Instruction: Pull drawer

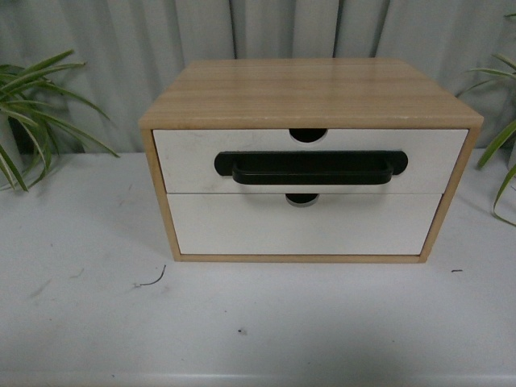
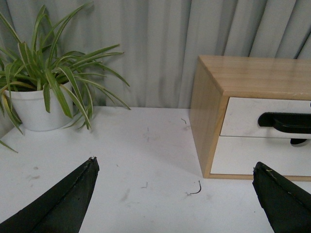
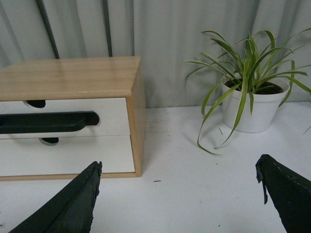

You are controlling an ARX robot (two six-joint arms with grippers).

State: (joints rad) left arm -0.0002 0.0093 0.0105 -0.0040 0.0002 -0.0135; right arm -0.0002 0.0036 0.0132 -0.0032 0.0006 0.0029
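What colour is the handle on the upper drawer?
Black; the handle shows best in the front view.

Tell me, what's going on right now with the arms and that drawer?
Left gripper and right gripper open, holding nothing. Drawer shut, handle untouched. Small dark scrap on table, left of the handle.

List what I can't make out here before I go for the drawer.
- Drawer contents: every view, its closed white front hides them.
- Handle: both wrist views, one end cut off by the frame edge.
- Left gripper, right gripper: outside the front view; wrist views show fingertips only.
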